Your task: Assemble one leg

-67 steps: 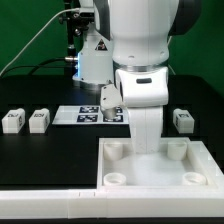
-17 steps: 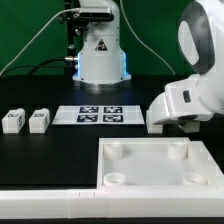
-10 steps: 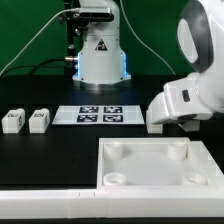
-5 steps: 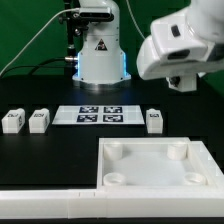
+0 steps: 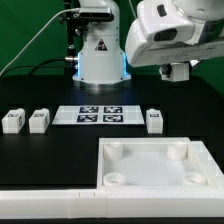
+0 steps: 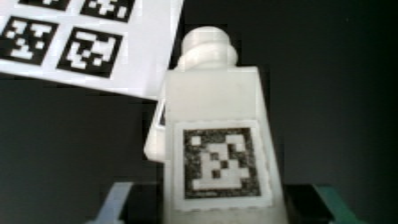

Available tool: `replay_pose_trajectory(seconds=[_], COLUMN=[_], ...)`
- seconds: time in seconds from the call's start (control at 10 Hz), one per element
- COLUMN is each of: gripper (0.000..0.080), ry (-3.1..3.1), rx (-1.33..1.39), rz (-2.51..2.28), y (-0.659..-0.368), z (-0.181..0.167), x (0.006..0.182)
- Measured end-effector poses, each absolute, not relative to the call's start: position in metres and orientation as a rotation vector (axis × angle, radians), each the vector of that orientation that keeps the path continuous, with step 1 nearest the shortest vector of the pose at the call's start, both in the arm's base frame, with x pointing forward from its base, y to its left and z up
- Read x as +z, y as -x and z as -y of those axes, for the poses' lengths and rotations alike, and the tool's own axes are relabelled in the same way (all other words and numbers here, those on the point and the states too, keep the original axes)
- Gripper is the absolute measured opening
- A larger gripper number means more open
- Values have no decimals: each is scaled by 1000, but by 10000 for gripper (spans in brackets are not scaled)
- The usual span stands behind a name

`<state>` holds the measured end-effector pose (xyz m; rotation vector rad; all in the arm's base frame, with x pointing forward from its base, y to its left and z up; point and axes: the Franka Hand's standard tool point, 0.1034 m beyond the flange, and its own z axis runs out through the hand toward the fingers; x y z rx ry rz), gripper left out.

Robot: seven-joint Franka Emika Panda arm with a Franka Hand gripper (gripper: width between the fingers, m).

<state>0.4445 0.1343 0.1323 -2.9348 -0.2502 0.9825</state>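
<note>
In the wrist view my gripper [image 6: 222,207] is shut on a leg [image 6: 217,120], a white block with a black-and-white tag and a knobbed tip; a finger shows on each side of it. In the exterior view the gripper [image 5: 177,72] hangs high at the right, well above the table; the held leg is hard to make out there. Another leg [image 5: 154,120] stands on the black table right of the marker board [image 5: 95,115]. Two more legs [image 5: 12,121] [image 5: 39,120] stand at the left. The large white tabletop [image 5: 150,165] with round corner sockets lies in front.
The robot base [image 5: 98,50] stands behind the marker board. A white ledge [image 5: 45,203] runs along the front left beside the tabletop. The marker board also shows in the wrist view [image 6: 89,40].
The arm has risen from low over the table's right side to high up, carrying a leg. The leg beside the marker board is now uncovered; the rightmost spot is bare.
</note>
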Motion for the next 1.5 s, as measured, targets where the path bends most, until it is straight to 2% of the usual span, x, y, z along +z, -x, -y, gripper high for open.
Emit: replay_pose_trajectory(seconds=[0.2, 0.4, 0.6, 0.7, 0.8, 1.1, 1.2, 1.3, 1.4, 1.5], gripper=[294, 294, 294, 294, 294, 294, 294, 294, 294, 294], ry=[2952, 3027, 3041, 3040, 3026, 2943, 2867, 2898, 2885, 2876], rx=[920, 480, 88, -142, -335, -770, -1017, -920, -978, -987], rz=[247, 282, 315, 343, 340, 315, 302, 309, 299, 290], y=[-449, -481, -536, -557, -563, -561, -563, -560, -585, -614], z=[-135, -130, -118, -118, -119, -113, -110, -110, -102, -99], x=[131, 132, 158, 172, 183, 179, 179, 168, 165, 149])
